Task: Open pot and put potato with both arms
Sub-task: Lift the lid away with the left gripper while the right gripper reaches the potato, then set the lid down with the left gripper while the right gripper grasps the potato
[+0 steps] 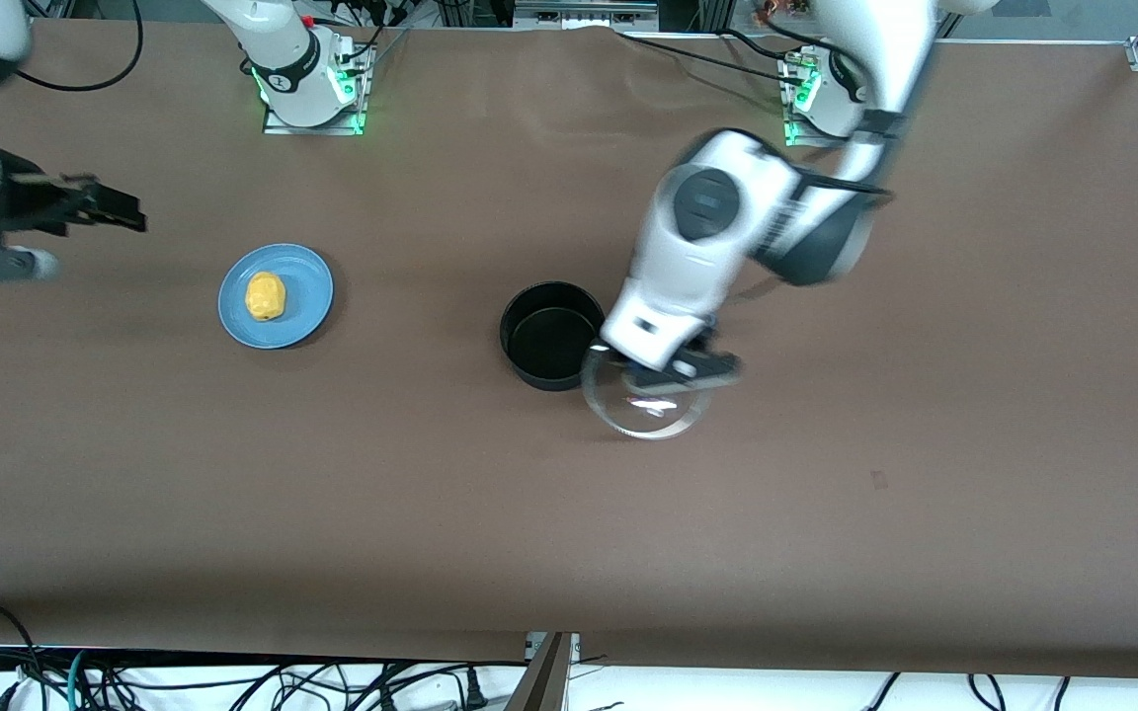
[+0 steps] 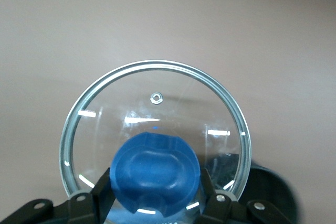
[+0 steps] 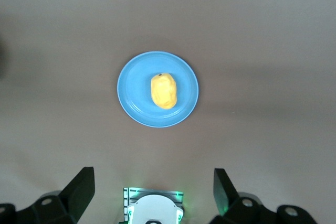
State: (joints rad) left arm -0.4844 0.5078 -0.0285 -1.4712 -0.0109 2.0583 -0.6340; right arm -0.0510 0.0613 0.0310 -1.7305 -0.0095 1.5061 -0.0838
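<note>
Brown tabletop (image 1: 431, 513) is carrying the open pot (image 1: 551, 334) mid-table while the left gripper (image 2: 155, 203) is clamping the glass lid's (image 2: 157, 114) blue knob (image 2: 155, 174) – rigid, breakable – and the right gripper (image 3: 154, 192), hanging wide open, is facing the small, firm potato (image 3: 164, 91) on its plate (image 3: 131, 98) – best pinched across its narrow waist.

Yellow potato (image 1: 266, 295) on light-blue plate (image 1: 307, 311). Black pot (image 1: 549, 334). Clear glass lid (image 2: 157, 114), blue knob (image 2: 155, 174); plain brown bench (image 1: 569, 513).
</note>
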